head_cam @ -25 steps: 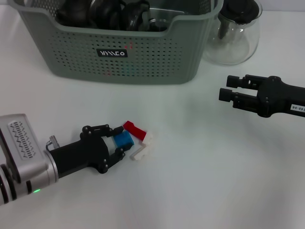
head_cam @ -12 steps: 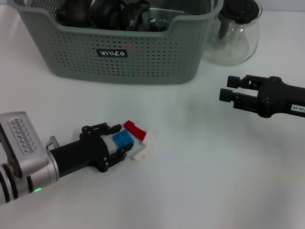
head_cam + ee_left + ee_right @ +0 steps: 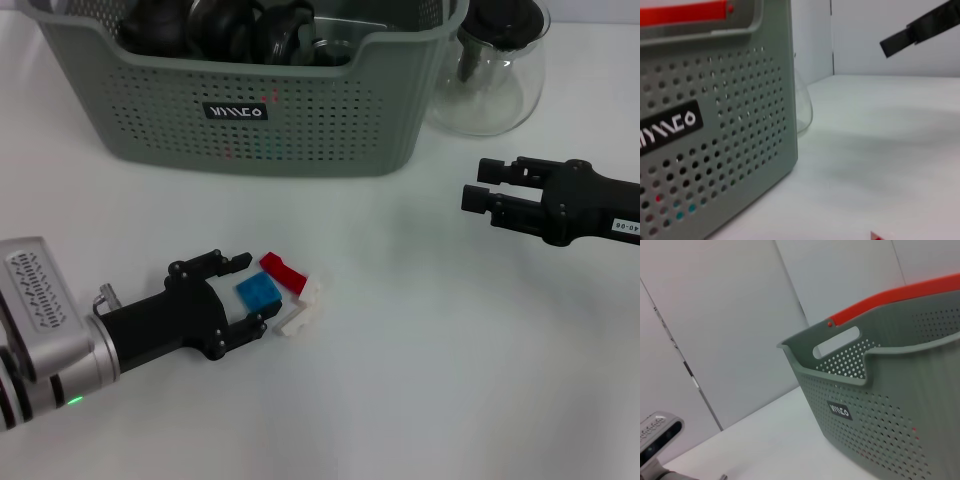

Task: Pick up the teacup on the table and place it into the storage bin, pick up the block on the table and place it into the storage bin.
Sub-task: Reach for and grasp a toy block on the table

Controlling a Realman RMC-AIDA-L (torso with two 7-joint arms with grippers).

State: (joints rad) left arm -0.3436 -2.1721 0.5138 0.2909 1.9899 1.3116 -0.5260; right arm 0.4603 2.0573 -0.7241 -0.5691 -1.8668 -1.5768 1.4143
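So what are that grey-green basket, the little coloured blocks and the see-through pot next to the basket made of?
The storage bin looks like matte moulded plastic, going by its even rows of punched holes. The blue block, red block and white blocks look like hard, smooth plastic with crisp edges. The teapot seems to be clear glass, since it is transparent with bright glints.

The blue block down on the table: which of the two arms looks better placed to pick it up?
The left. Its gripper has open fingers on either side of the blue block, low at the table. The right gripper hovers far off to the right, near the glass teapot.
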